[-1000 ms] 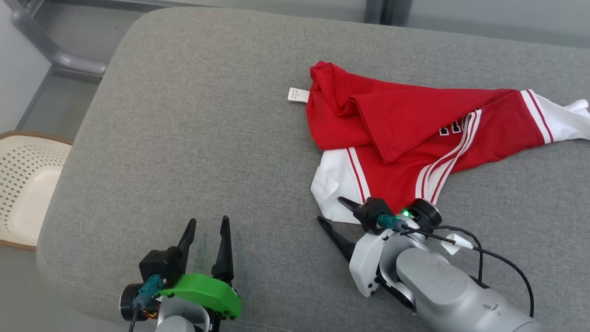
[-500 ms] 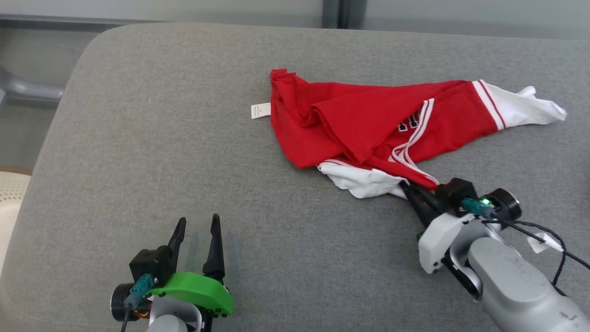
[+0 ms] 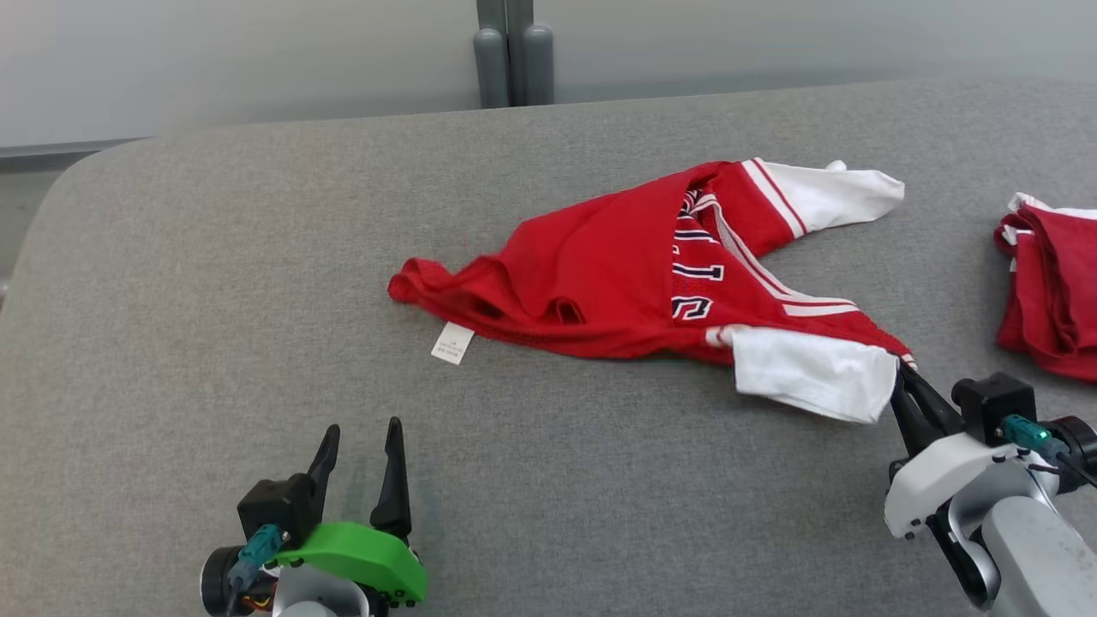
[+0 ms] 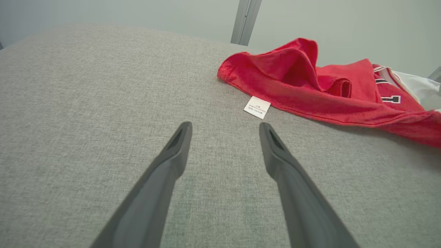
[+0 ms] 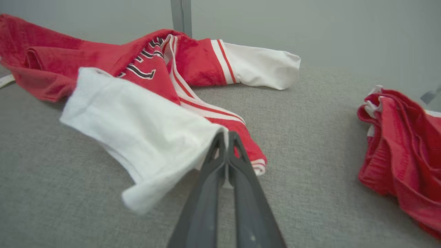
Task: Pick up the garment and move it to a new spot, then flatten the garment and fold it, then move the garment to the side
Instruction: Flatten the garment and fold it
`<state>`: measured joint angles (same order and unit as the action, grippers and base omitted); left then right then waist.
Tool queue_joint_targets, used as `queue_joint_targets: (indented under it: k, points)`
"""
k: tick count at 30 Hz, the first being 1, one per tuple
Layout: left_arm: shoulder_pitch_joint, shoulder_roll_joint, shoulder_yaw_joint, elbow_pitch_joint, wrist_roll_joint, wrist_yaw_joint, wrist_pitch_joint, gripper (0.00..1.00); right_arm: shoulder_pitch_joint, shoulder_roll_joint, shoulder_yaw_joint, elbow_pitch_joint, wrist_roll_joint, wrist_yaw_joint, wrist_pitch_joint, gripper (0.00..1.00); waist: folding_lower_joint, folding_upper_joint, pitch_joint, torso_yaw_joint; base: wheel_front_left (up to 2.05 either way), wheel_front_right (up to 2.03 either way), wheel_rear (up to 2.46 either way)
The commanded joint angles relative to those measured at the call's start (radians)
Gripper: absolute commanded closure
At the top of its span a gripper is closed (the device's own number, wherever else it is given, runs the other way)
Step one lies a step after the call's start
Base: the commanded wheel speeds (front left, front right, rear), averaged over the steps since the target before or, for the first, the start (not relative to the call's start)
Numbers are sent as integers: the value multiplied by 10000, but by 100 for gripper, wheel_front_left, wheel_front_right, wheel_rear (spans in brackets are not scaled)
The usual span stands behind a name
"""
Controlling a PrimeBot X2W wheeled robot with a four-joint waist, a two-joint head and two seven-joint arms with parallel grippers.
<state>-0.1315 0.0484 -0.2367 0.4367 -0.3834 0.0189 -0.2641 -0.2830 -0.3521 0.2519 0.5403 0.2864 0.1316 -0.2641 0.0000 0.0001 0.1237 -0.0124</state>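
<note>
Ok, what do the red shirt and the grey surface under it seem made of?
Red shirt: soft matte knit, probably cotton or polyester; it drapes in limp folds. Grey surface: matte woven upholstery fabric, judging by its fine flecked weave.

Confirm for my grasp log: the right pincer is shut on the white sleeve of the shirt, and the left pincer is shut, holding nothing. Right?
Not quite: the left pincer is open, holding nothing, as the left wrist view shows. The right pincer is shut on the white sleeve of the shirt.

Crumpled red, white-sleeved garment (image 3: 600,287) lies stretched out, unfolded, lettering partly showing.
</note>
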Motion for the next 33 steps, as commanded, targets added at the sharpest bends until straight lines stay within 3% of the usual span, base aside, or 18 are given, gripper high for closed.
queue_joint_targets:
  k: [1,4,5,7,8,16,22,33]
  points:
    - [147,43,40,58,63,-3,-1,0,236,77,-172,-34,-153,-18,-1,100,0,-1,-153,-215,0,0,0]
    - [114,41,60,94,142,11,-1,0,452,152,-601,-136,-377,-18,-1,100,0,-1,-106,-315,0,0,0]
    - [97,43,74,101,154,22,-1,0,496,222,-720,-177,-398,-18,-1,94,0,-1,-94,-348,0,0,0]
    - [5,41,25,125,275,-23,-1,0,561,432,-977,-369,-436,-18,-1,11,0,-1,-56,-432,0,0,0]
    - [-67,43,-8,138,351,-41,-1,0,573,523,-1054,-508,-487,-18,-1,0,0,-1,-22,-486,0,0,0]
    - [-1199,48,-529,497,1997,-251,-1,0,457,1116,-1239,-1458,-537,-18,-1,0,0,-1,411,-808,0,0,0]
    - [-2222,338,-992,1013,3392,-295,-1,0,257,1400,-1015,-1521,-620,-16,-1,0,0,-1,651,-1081,0,0,0]
    - [-3387,745,-1455,2190,4039,-203,-1,0,-50,1672,-640,-1485,-543,-16,-1,0,0,-1,1012,-1387,0,0,0]
